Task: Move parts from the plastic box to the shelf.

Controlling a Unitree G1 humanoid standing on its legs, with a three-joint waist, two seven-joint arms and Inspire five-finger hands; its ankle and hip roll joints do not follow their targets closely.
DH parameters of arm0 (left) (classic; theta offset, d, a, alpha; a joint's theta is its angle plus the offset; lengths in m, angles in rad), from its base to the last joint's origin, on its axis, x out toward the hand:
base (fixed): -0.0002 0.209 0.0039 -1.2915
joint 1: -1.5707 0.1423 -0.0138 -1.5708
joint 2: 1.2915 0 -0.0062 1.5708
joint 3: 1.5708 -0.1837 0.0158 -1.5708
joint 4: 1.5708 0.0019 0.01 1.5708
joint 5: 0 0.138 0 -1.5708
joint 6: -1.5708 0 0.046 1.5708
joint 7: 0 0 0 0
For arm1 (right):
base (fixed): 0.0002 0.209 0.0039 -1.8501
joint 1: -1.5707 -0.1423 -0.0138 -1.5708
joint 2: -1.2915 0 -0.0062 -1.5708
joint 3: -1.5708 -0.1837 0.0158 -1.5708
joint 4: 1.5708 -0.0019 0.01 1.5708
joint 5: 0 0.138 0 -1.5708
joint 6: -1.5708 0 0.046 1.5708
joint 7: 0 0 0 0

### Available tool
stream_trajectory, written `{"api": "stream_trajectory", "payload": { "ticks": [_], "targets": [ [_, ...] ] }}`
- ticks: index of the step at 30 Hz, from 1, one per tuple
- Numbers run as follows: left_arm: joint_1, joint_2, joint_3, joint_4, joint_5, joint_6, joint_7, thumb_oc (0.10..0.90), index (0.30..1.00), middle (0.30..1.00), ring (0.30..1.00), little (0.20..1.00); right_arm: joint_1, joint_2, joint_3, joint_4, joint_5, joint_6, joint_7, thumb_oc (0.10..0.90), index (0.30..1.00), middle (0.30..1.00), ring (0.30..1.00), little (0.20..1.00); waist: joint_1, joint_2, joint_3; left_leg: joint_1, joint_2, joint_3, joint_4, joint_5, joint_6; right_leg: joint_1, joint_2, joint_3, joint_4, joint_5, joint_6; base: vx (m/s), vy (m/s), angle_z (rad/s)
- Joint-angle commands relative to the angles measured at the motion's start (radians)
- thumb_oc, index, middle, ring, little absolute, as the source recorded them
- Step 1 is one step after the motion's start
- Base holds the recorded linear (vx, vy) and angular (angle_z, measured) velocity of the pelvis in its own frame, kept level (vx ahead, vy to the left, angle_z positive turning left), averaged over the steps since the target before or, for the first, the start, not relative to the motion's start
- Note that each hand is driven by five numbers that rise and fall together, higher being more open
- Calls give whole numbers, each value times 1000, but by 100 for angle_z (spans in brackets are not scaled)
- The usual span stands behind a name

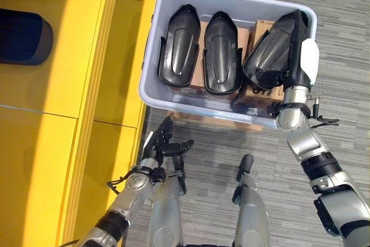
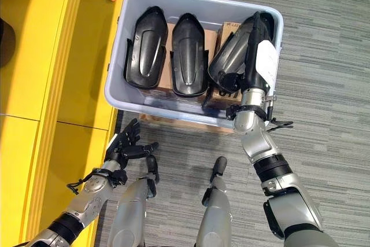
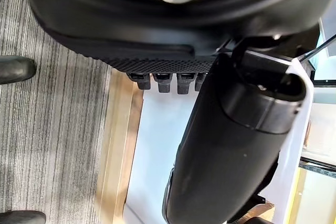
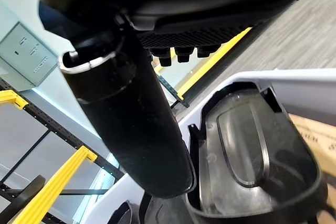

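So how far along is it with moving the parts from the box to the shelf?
Early. Two dark parts already lie on the yellow shelf. The right hand is open at a black part in the plastic box; two more parts lie inside. The left hand hangs open.

Bright, even overhead light falls across the plastic box (image 1: 151,88), with glossy highlights on the black parts (image 1: 180,47) inside it; beside it, the yellow shelf (image 1: 69,85) shows soft shadow bands.
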Motion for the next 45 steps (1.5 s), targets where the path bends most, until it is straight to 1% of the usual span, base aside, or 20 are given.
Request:
{"api": "stream_trajectory", "payload": {
  "ticks": [1,11,22,29,37,45],
  "targets": [
    [23,-10,16,-77,18,-55,9,900,1000,1000,1000,1000,-92,-32,4,-146,5,-90,-38,900,1000,1000,1000,1000,7,-7,-76,36,42,-34,1,-43,-44,26,-77,37,146,-125,48,0,0,0],
    [21,-2,9,-80,12,-56,25,900,1000,1000,1000,1000,-146,18,34,-89,75,-89,-60,900,1000,1000,1000,1000,18,-4,-66,24,37,-37,7,-43,-41,25,-81,31,144,-122,46,0,0,0],
    [24,8,11,-94,14,-59,30,900,1000,1000,1000,1000,-186,15,37,-50,49,-60,-86,900,1000,1000,1000,1000,29,5,-57,4,32,-37,24,-50,-38,8,-83,30,163,-130,44,0,0,0],
    [20,10,13,-104,12,-65,42,900,1000,1000,1000,1000,-210,12,36,-32,16,-35,-98,900,1000,1000,1000,1000,28,10,-47,-18,34,-40,56,-65,-34,-22,-83,40,202,-145,41,0,2,0],
    [19,9,19,-110,14,-70,53,900,1000,1000,1000,1000,-202,13,28,-8,-16,-12,-121,900,1000,1000,1000,1000,26,16,-27,-51,35,-41,91,-78,-30,-59,-82,49,239,-157,37,1,10,2],
    [19,10,18,-120,8,-73,59,900,1000,1000,1000,1000,-206,24,26,26,1,-9,-130,900,1000,1000,1000,1000,28,20,-19,-70,30,-45,103,-83,-26,-84,-83,57,257,-161,35,0,0,0]
  ]
}}
